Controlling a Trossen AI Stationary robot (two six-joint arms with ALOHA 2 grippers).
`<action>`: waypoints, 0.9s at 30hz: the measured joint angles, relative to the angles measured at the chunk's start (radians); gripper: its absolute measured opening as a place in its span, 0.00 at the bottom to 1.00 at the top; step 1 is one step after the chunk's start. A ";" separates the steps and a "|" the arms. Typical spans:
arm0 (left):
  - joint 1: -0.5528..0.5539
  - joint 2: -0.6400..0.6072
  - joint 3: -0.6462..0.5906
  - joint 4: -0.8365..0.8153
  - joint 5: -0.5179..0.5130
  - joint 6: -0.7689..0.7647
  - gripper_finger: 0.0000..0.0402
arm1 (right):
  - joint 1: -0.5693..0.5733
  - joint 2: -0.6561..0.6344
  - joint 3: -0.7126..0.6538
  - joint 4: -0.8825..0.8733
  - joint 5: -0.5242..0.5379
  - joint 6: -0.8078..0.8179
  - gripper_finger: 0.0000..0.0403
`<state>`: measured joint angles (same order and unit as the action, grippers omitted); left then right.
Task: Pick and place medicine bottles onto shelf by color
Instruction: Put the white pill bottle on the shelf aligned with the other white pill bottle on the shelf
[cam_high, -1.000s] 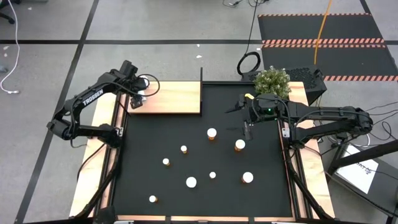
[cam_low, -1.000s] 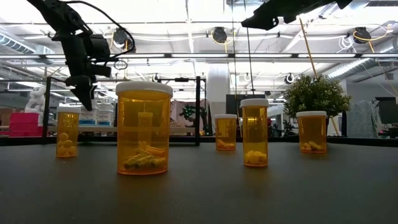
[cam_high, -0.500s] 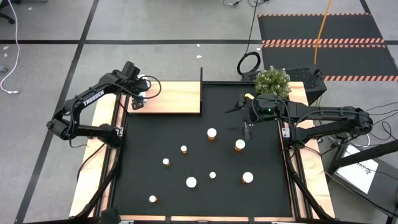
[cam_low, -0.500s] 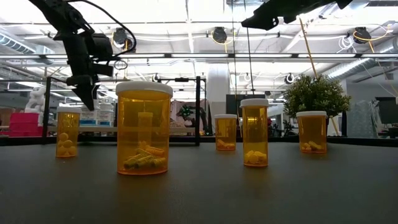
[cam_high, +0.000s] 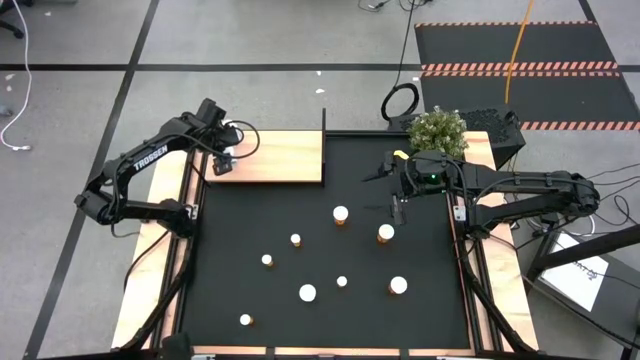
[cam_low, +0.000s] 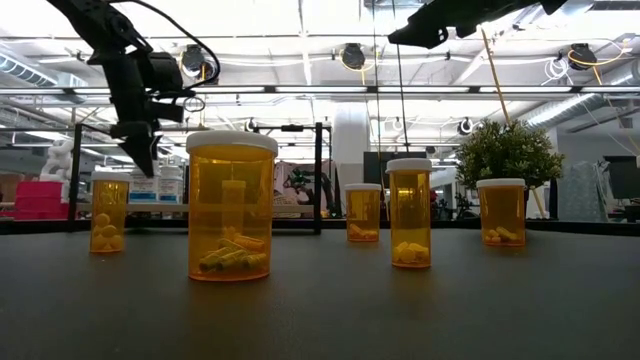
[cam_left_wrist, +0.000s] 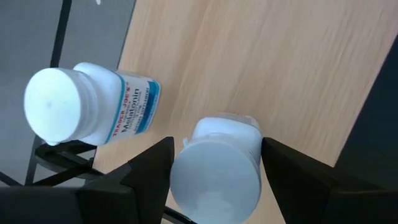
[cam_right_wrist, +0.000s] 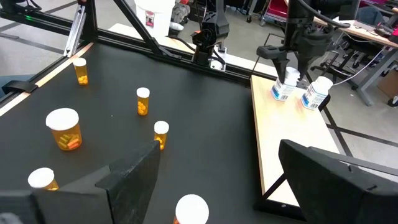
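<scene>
My left tool (cam_left_wrist: 214, 177) hangs over the shelf (cam_high: 290, 155) at the table's far left corner, its fingers apart on either side of a white bottle (cam_left_wrist: 217, 162) that stands on the wood; I see no gaps at the sides of the cap, so I judge the bottle held rather than released. Compared with a second ago this tool has not risen above the board, so nothing yet tells me the placing is done. A second white bottle, labelled melatonin (cam_left_wrist: 93, 106), stands just beside it near the shelf's left edge, so both white ones now sit together. My right tool (cam_high: 398, 208) waits with fingers wide apart and empty over the black mat (cam_high: 430, 300) toward the far right, unmoved over that second. The orange bottles with white caps, among them one near the table's middle (cam_high: 341, 214) and one close to the right tool (cam_high: 386, 233), are still scattered on the mat. Those come next, I judge.
</scene>
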<state>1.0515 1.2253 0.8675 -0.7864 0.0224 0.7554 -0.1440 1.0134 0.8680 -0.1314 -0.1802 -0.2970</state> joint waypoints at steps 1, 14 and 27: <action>0.000 -0.001 0.000 0.004 -0.001 -0.002 0.61 | 0.000 0.000 0.000 0.000 0.000 0.000 0.79; -0.050 -0.007 0.000 0.009 -0.007 0.009 0.61 | 0.000 0.000 0.000 0.000 -0.003 0.000 0.79; -0.116 -0.168 0.000 0.005 -0.007 -0.008 0.61 | 0.000 0.000 0.000 0.000 -0.004 0.000 0.79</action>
<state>0.9354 1.0569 0.8677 -0.7813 0.0153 0.7473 -0.1444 1.0134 0.8677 -0.1318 -0.1838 -0.2966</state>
